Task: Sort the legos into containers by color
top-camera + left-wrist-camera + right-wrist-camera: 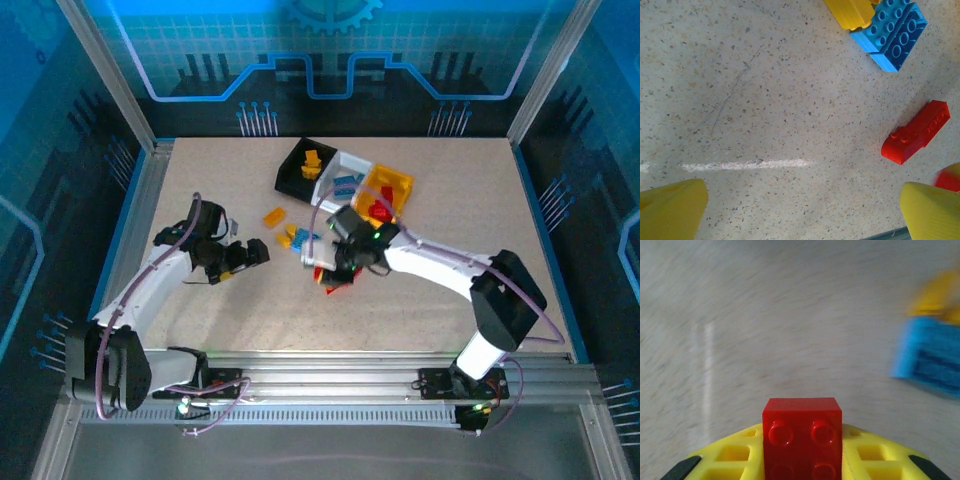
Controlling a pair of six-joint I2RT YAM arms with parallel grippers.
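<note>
My right gripper (802, 452) is shut on a red lego (802, 430), its studs facing the camera between the yellow fingers (735, 460). From above, this gripper (334, 270) hangs just over the table, in front of the containers. The black bin (293, 166) holds a yellow lego, the white bin (352, 163) blue ones, the yellow bin (402, 183) red ones. My left gripper (252, 255) stands open over bare table (800, 215). Beyond it lie a blue lego (892, 32), a yellow lego (852, 12) and a long red lego (916, 132).
A yellow lego (274, 217) lies loose on the table left of the bins, and a blue-and-yellow cluster (297, 237) sits between the two grippers. A metal rail (330, 365) runs along the near edge. The right wrist view is motion-blurred.
</note>
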